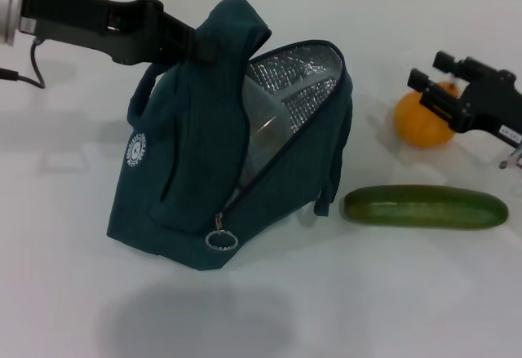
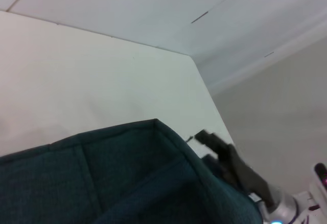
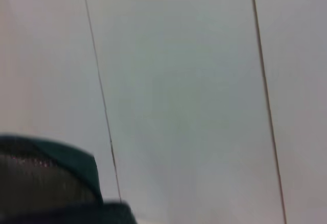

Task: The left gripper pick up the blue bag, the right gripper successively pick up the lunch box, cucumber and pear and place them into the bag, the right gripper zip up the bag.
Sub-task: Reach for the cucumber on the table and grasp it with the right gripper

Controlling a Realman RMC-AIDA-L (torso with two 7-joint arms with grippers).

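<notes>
The left gripper [image 1: 198, 46] pinches the blue bag [image 1: 204, 170] by its top. The right gripper [image 1: 434, 82], fingers apart, hovers at the pear [image 1: 420, 125], beyond the cucumber [image 1: 424, 207]. The bag's white logo [image 1: 135, 150] is unreadable.

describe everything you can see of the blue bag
The blue bag is dark teal fabric with silver foil lining, a small round white logo on its side and a metal zipper ring at the low end of the open zipper. It rests on the white table, its top pinched and held up by the left gripper. Something clear shows inside the open mouth.
</notes>
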